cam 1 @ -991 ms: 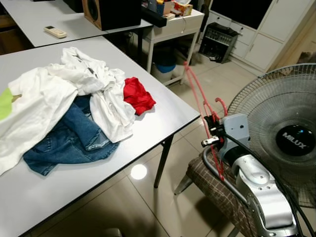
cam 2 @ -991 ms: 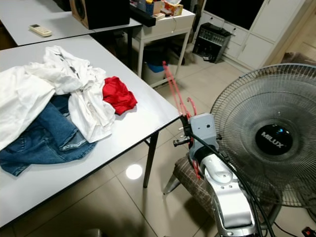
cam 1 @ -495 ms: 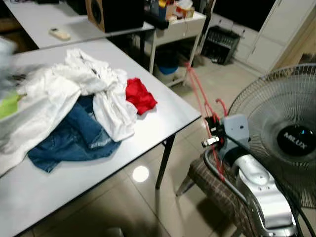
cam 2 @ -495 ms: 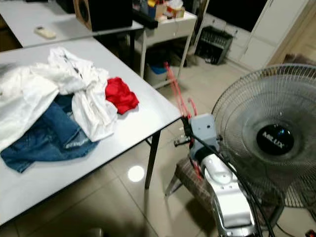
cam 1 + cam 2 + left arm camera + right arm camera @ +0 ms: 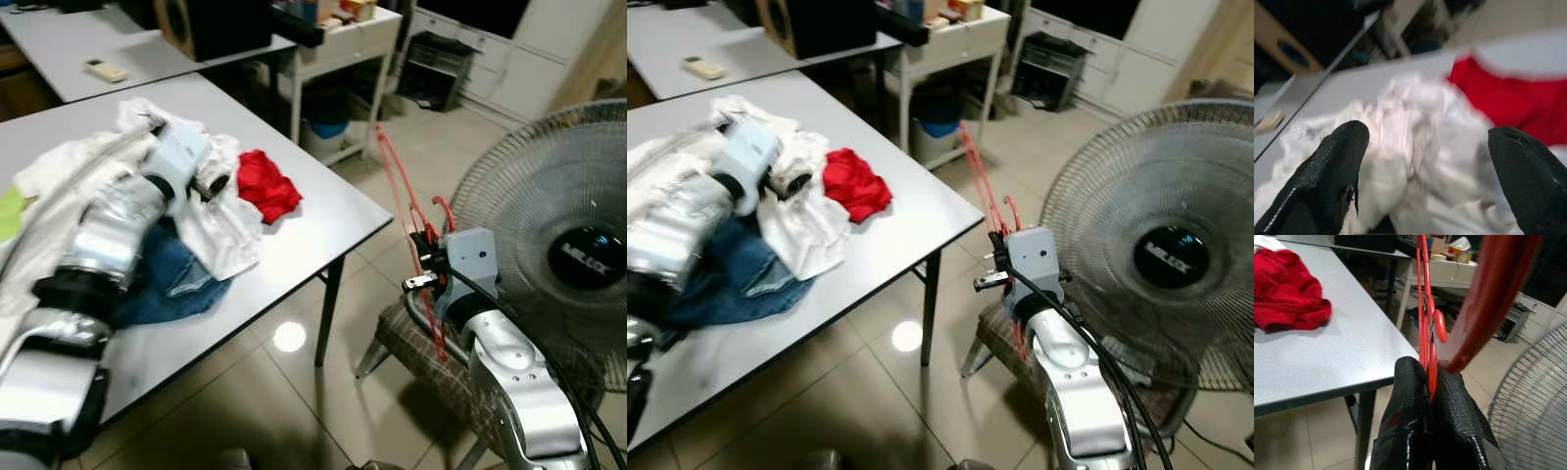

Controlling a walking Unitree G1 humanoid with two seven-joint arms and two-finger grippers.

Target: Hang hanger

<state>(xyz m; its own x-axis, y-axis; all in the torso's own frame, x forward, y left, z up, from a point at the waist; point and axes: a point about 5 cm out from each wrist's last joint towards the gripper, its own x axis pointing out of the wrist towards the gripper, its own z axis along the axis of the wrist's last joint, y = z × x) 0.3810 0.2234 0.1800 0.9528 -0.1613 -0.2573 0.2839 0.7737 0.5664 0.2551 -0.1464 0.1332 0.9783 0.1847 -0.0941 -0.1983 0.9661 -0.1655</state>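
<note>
A thin red hanger point(image 5: 396, 186) stands upright off the table's right corner, its hook by my right gripper point(image 5: 422, 247), which is shut on it. In the right wrist view both fingers point(image 5: 1405, 396) press together on the red wire point(image 5: 1426, 293). My left gripper point(image 5: 217, 184) reaches over the clothes pile on the grey table point(image 5: 323, 211). It hangs open just above a crumpled white garment point(image 5: 1415, 161), with a red cloth point(image 5: 266, 186) just beyond its fingertips. Blue jeans point(image 5: 176, 279) lie under the white clothes.
A large standing fan point(image 5: 558, 245) rises close behind my right arm. Below that arm is a chair with a checked cushion point(image 5: 431, 367). A speaker point(image 5: 211, 20) and a remote point(image 5: 103, 69) sit on the far table. A white side table point(image 5: 343, 49) stands beyond.
My left arm has moved into view and now reaches over the clothes pile. The right gripper still holds the hanger in the same place. The camera has shifted slightly.
</note>
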